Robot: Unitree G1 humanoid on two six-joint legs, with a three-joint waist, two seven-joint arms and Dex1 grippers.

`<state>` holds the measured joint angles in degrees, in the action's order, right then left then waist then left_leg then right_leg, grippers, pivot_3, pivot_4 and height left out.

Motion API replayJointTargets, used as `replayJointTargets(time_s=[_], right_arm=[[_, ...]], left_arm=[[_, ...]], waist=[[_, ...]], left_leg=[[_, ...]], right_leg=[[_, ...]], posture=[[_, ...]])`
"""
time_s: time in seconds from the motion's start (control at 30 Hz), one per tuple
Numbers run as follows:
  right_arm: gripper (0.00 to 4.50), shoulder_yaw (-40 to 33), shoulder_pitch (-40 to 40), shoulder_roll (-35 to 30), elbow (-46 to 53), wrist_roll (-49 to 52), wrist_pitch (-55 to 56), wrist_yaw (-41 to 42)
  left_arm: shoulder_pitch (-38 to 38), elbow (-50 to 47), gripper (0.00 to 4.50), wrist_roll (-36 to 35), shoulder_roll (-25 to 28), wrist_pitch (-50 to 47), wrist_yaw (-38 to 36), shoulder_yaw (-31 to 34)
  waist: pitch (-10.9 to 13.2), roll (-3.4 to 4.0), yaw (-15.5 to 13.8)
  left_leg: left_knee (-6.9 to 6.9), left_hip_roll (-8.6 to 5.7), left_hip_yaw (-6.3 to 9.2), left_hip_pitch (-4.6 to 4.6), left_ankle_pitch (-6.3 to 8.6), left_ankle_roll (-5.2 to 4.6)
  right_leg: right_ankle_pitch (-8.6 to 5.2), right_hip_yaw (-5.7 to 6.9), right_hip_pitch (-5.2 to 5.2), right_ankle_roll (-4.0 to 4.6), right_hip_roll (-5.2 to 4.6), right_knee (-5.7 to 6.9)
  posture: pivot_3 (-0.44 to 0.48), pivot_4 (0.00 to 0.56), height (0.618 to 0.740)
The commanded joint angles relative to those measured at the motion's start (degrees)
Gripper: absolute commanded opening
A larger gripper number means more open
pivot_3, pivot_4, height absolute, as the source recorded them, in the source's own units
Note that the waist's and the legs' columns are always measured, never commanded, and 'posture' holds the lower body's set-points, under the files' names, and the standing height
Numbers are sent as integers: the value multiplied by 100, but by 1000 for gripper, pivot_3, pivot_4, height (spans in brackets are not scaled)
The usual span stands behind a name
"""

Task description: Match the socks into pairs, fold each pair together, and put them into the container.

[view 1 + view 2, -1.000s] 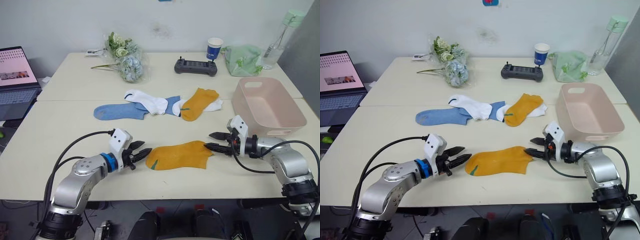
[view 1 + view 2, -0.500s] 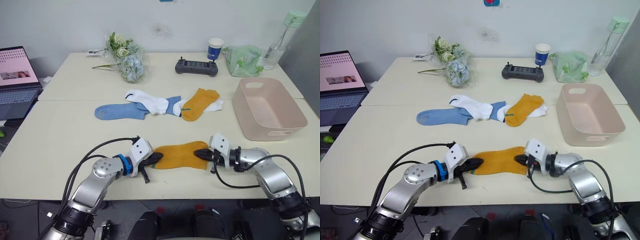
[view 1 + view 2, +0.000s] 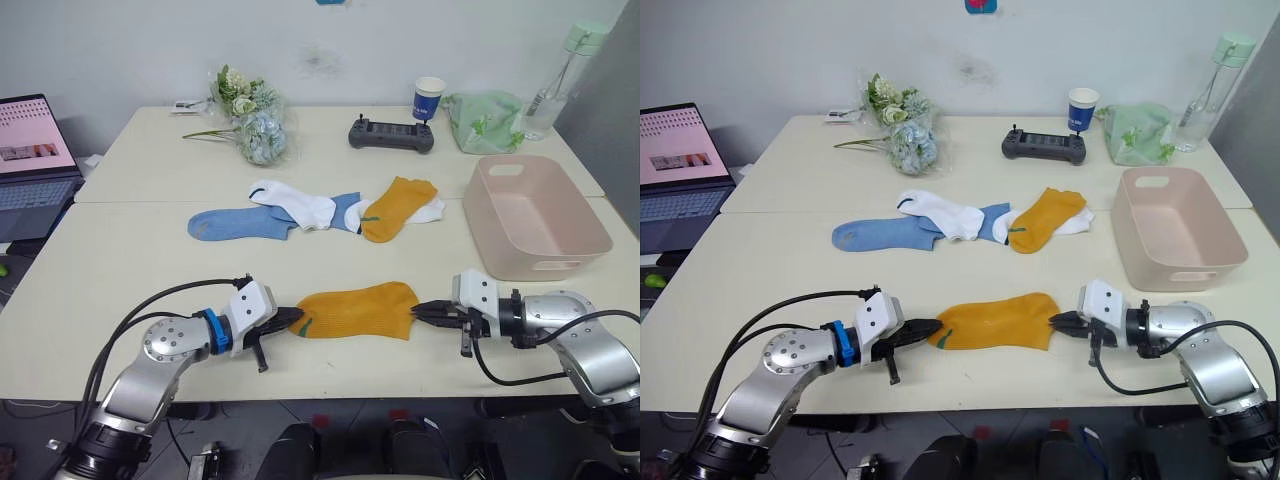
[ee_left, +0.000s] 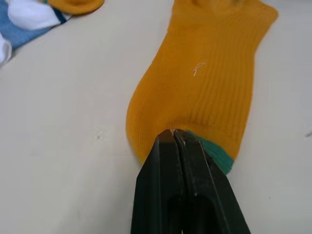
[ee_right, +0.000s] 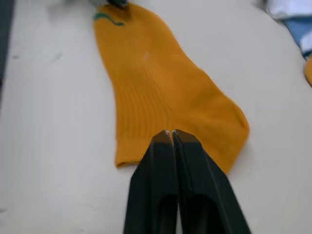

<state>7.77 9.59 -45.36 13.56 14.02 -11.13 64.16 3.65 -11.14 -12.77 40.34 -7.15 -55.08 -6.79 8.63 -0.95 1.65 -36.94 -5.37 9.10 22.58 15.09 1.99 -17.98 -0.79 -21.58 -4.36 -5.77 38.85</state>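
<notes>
Near sock (image 3: 358,310): mustard-yellow, flat along the table's (image 3: 120,260) front edge, green-tipped toe toward the left, cuff toward the right. Left gripper (image 4: 174,132) closed at the toe end, fingers together with no fabric between. Right gripper (image 5: 172,133) likewise closed empty at the cuff edge, no gap between fingers. Lay flat and unheld between the two grippers, still resting on the table.

Second yellow sock (image 3: 397,207) further back, partly over a white sock (image 3: 432,210); another white sock (image 3: 296,205) and blue socks (image 3: 238,222) in the same loose row, overlapping. Tub (image 3: 535,217) at the right, empty, well apart from the near sock.

Judged soft, light, limp: no stiffness to carry its own shape, so likely to sag in the middle once lifted and to drape or twist if one end let go. Ribbed knit looked grippy rather than slippery; thin edge pinches probably enough, though a shallow bite on the hem could slip under pull. Best hold seemingly at both ends, to keep it flat for laying over its match behind.
</notes>
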Motion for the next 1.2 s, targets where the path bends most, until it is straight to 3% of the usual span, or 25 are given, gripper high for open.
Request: replayJointTargets(time_s=[0.03, 0.2, 0.27, 0.43, 0.53, 0.77, 0.8, 1.1, 1.2], right_arm=[[1640, 120, -54, -51, -32, -144, 793, 332], [3428, 481, 54, 83, -594, -581, 1379, 393], [3476, 586, 118, 130, -815, -744, 1560, 362], [3476, 798, 286, 254, -1152, -1048, 1715, 261], [2888, 794, 371, 390, -1249, -1026, 1759, 194], [456, 749, 496, 466, -1282, -1033, 1711, 197], [99, 723, 507, 480, -1245, -986, 1651, 201], [41, 567, 292, 111, -148, -95, 656, 751], [41, 330, 163, -230, 730, 803, -497, 900]], left_arm=[[-57, -193, 892, 13, 138, 564, -378, -22], [1, 247, 2524, 806, 123, 1288, -321, -445], [62, 443, 3165, 1020, 64, 1432, -222, -543], [95, 693, 3165, 1338, -4, 1503, -50, -673], [95, 693, 2291, 1311, -63, 1329, 33, -643], [148, 659, 73, 1234, -31, 1172, -51, -647], [156, 654, 0, 1217, -30, 1166, -71, -649], [-13, -16, 0, 740, 58, 852, -383, -588], [-270, -824, 0, -270, 179, -226, -551, -306]], waist=[[1, 1, 0], [1, 1, 0], [1, 1, 0], [-1, 1, -1], [-1, 2, 0], [-1, 2, 1], [-1, 2, 1], [1, 3, 0], [7, 6, 6]], left_leg=[[1, 1, 0, -1, 0, 0], [0, 0, -1, -2, 0, 0], [1, 1, -1, -3, 0, 0], [2, 1, -1, -26, 0, -1], [3, 1, 1, -34, 2, -4], [4, 1, 2, -37, 4, -7], [4, 1, 1, -37, 4, -7], [6, 0, 3, -34, 8, -13], [6, 1, 3, -21, 10, -17]], right_leg=[[0, 0, 0, 0, 0, 0], [0, 1, 4, 0, 0, 0], [0, 1, 3, 0, 2, 0], [0, 1, 27, -1, 2, -1], [-1, 1, 32, -1, 3, 0], [-1, -1, 30, -1, 5, 2], [-1, -2, 30, -1, 5, 2], [-1, -3, 27, -2, 4, 1], [-2, -4, 17, -2, 4, 0]], posture=[[0, 150, 740], [0, 150, 740], [0, 150, 740], [0, 150, 740], [0, 150, 740], [0, 150, 740], [0, 150, 740], [0, 150, 740], [0, 150, 740]])
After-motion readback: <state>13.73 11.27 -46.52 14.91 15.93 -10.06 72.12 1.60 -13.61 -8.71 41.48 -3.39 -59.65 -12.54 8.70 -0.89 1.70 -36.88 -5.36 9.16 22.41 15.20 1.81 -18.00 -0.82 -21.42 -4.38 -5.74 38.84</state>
